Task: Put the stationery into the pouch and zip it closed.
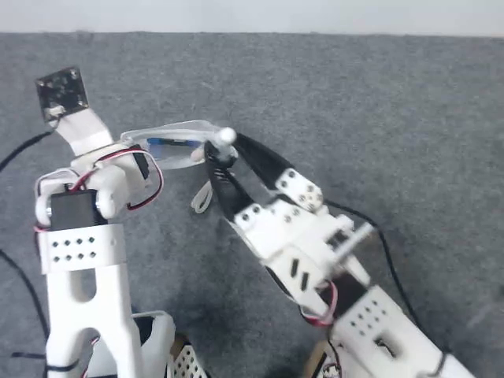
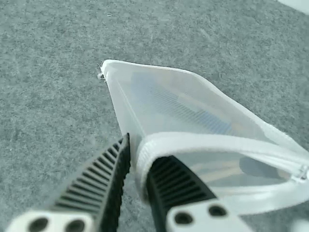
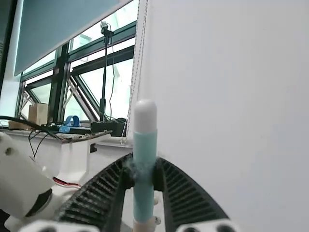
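A translucent pouch point(image 1: 169, 144) is held up over the grey carpet with blue stationery showing through its wall point(image 2: 193, 111). My left gripper point(image 2: 135, 145) is shut on the pouch's rim beside the white zipper point(image 2: 227, 145); in the high view it point(image 1: 150, 155) is at the pouch's left end. My right gripper point(image 1: 220, 153) hovers at the pouch's right end, shut on a pen point(image 1: 226, 136). The pen point(image 3: 145, 145) has a teal barrel and a white cap and stands upright between the fingers, with my right gripper point(image 3: 144, 166) closed around its middle.
A white loop point(image 1: 202, 197) lies on the carpet just in front of the pouch. Black cables point(image 1: 20, 153) run along the left side and behind the right arm point(image 1: 378, 236). Open carpet point(image 1: 378, 102) extends to the back and right.
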`<state>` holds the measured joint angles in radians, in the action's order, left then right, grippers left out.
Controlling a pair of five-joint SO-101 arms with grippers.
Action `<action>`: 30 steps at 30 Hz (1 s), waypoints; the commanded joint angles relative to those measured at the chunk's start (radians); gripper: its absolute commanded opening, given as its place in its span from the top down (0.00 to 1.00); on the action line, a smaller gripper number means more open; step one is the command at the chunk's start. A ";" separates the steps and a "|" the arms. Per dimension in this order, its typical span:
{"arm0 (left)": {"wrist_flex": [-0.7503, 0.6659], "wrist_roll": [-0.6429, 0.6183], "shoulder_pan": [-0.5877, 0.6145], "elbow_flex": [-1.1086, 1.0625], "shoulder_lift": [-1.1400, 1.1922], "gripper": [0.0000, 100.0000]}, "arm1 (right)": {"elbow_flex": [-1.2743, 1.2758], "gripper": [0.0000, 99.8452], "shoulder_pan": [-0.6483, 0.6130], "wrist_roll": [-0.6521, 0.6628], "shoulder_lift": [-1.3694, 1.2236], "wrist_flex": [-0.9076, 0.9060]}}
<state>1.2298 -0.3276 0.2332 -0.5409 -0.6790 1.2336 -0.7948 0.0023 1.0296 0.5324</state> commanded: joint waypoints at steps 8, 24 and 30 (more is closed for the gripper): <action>-0.008 0.008 -0.011 0.015 -0.031 0.99 | -0.086 0.99 0.010 0.012 -0.367 0.249; -0.005 0.009 -0.009 0.015 -0.031 0.99 | -0.069 0.99 0.004 0.012 -0.489 -0.038; -0.005 0.009 -0.009 0.015 -0.031 0.99 | -0.084 0.93 0.004 0.012 -0.489 -0.113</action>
<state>1.2298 -0.3276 0.2332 -0.5409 -0.6790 1.2106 -0.7933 0.0008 0.5309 0.4634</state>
